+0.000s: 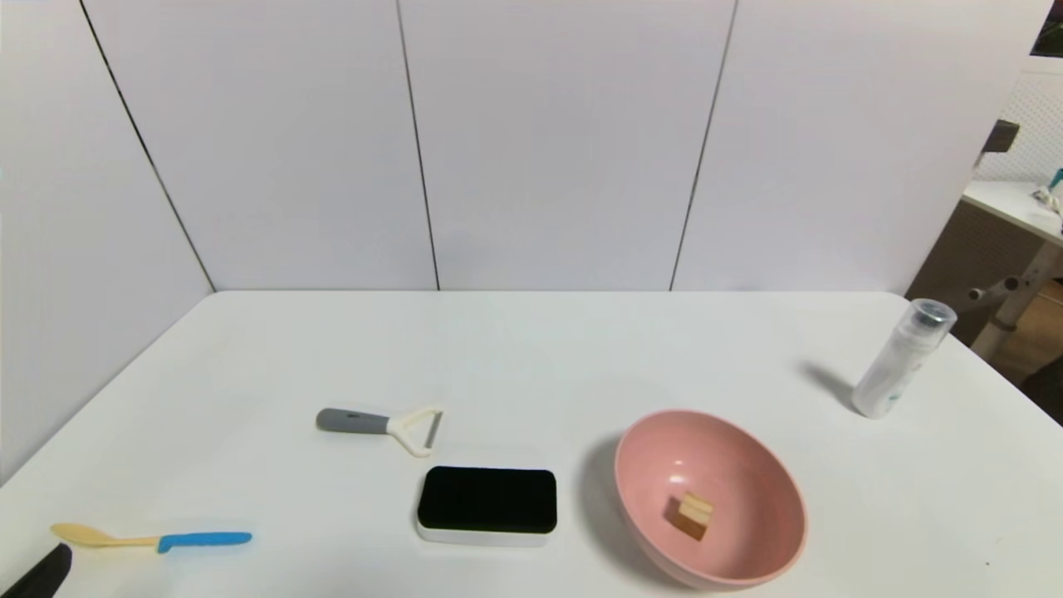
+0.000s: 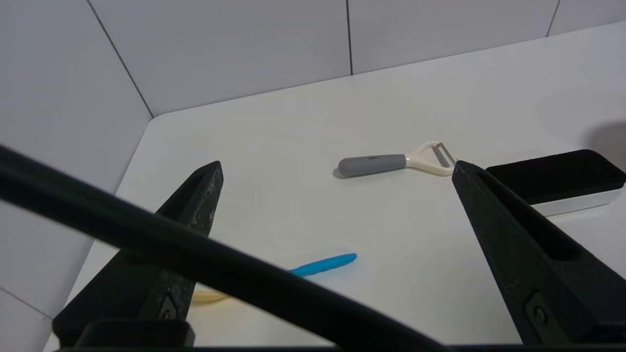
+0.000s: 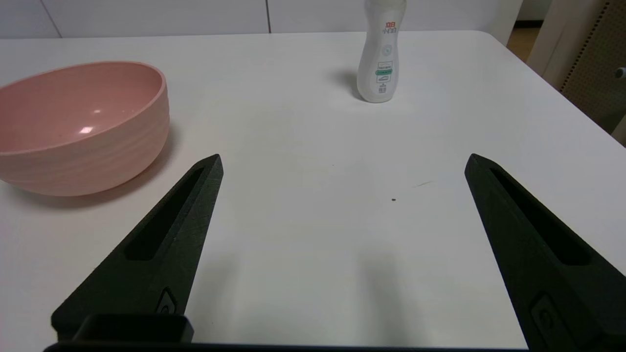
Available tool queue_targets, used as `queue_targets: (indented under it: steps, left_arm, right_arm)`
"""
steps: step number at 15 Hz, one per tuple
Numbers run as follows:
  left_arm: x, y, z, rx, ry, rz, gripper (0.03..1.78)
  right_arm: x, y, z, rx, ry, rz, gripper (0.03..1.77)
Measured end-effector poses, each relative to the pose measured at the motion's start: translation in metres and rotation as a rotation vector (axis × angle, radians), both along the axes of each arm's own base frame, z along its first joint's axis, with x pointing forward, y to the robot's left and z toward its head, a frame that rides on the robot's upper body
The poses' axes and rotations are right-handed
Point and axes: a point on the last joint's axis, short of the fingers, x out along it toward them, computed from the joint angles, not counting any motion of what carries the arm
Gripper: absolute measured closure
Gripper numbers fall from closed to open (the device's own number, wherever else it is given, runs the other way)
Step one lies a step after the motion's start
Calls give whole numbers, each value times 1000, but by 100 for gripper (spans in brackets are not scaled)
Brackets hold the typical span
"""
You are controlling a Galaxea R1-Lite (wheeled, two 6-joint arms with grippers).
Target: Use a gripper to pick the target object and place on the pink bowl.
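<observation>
A small light-brown wooden cube (image 1: 692, 515) lies inside the salmon-pink bowl (image 1: 772, 477) at the front right of the table. The bowl (image 3: 122, 142) also shows in the right wrist view, where its inside bottom is hidden. My right gripper (image 3: 342, 164) is open over bare table beside the bowl, with nothing between its fingers. It is out of the head view. My left gripper (image 2: 337, 166) is open and empty too, high at the front left. Only a black tip (image 1: 37, 573) of it shows in the head view's corner.
A black-topped white block (image 1: 487, 502) sits left of the bowl, with a grey-handled peeler (image 1: 382, 423) behind it. A yellow spoon with a blue handle (image 1: 149, 538) lies front left. A white bottle (image 1: 901, 359) stands back right near the table edge.
</observation>
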Motion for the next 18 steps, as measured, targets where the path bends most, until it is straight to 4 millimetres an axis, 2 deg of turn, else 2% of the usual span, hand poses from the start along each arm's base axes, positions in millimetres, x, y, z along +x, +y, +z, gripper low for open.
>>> queue_targets:
  steps: [5, 9, 11, 18]
  left_arm:
    - [-17, 4, -51, -27, -28, 78, 12]
    - [-19, 6, -91, -40, 10, 155, 12]
    - [-20, 6, -100, -67, 60, 130, 12]
    - [-20, 6, -101, -135, 57, 131, 12]
  right_arm:
    - [0, 0, 0, 0, 0, 1, 9]
    - [0, 0, 0, 0, 0, 0, 9]
    - [0, 0, 0, 0, 0, 0, 9]
    - [0, 0, 0, 0, 0, 0, 9]
